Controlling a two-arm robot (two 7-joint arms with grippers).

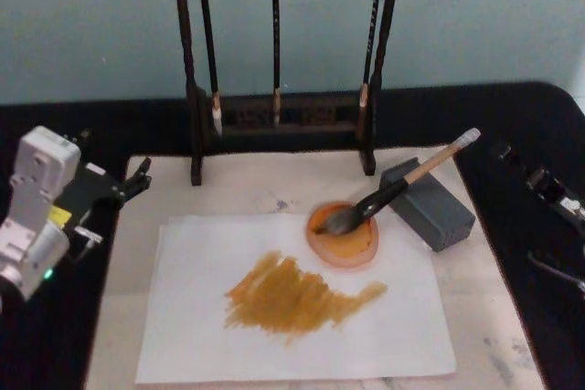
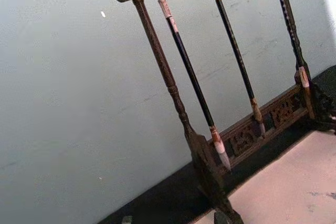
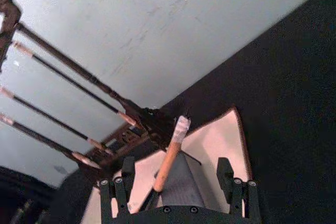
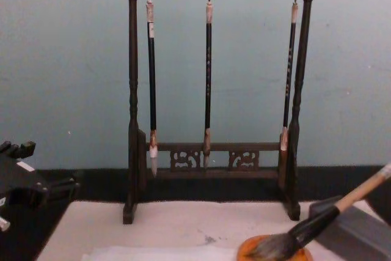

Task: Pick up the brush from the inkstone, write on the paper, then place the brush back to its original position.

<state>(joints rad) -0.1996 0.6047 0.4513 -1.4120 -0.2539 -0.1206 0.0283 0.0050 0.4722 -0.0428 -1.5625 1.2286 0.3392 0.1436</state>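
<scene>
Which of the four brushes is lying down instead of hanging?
The large tan-handled brush: its bristles rest in the orange inkstone and its handle leans on the grey block, while the three thin black brushes hang from the rack.

Head view steep down, chest view level — both facing brush rack (image 1: 311,125).

Rack (image 1: 292,114): dark carved wood, upright at the mat's rear edge.
Thin brushes (image 1: 275,34): three, black-handled, hanging tips down from the top rail, spaced apart.
Block (image 1: 439,212): grey, rectangular, near the rack's right foot.
Mat (image 1: 247,184): off-white, faint grey smudges, flat on the desk.
Desk (image 1: 82,125): black.
Wall (image 1: 91,15): pale blue-green.
</scene>
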